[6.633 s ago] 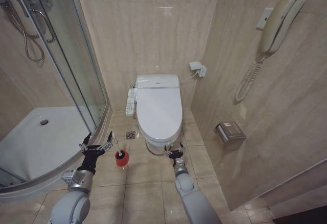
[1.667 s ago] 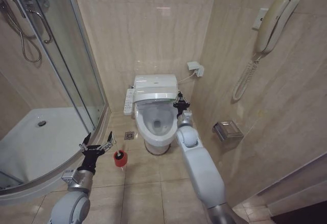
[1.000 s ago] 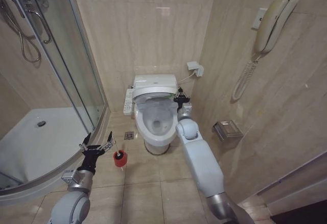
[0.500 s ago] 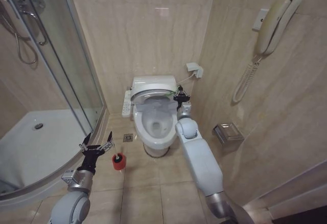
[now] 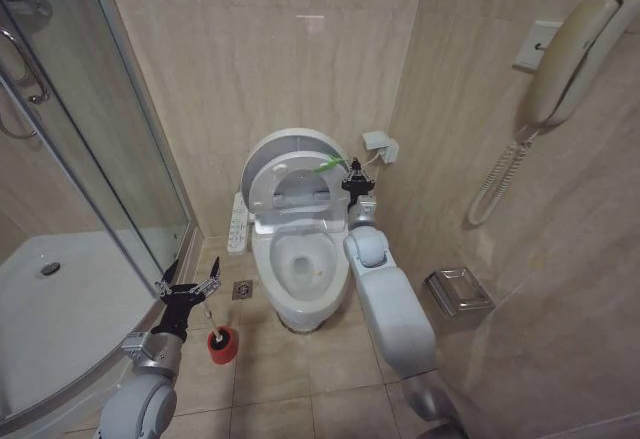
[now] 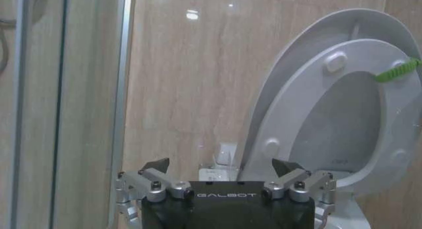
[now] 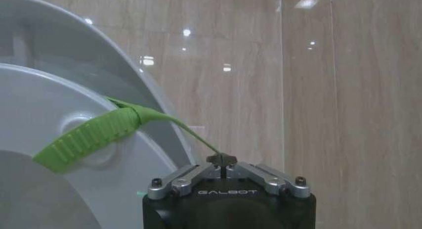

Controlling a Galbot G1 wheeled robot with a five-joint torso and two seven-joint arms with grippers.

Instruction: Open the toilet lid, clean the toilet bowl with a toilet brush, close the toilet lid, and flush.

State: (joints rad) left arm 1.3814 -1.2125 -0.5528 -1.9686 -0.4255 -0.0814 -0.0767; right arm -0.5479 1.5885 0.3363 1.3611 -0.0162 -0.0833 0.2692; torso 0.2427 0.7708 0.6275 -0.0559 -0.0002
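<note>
Fingers of the right gripper [image 7: 223, 164] pinched the green strip [image 7: 89, 135]; toilet lid [image 5: 287, 157] had swung upright.
Opening looked done; left gripper [image 5: 186, 291] hovered spread near the toilet brush [image 5: 219, 335].

R gripper [image 7: 222, 162] at bottom centre, fingers closed to a point, pinching the thin tail end of a green strip [image 7: 89, 136]. Strip runs up from the fingertips to a ribbed band wrapped round the edge of the white ring seat [image 7: 46, 174], over a round bumper. Toilet lid [image 7: 99, 66] stands raised behind the seat. Beige tiled wall [image 7: 316, 90] w/ light reflections behind.
</note>
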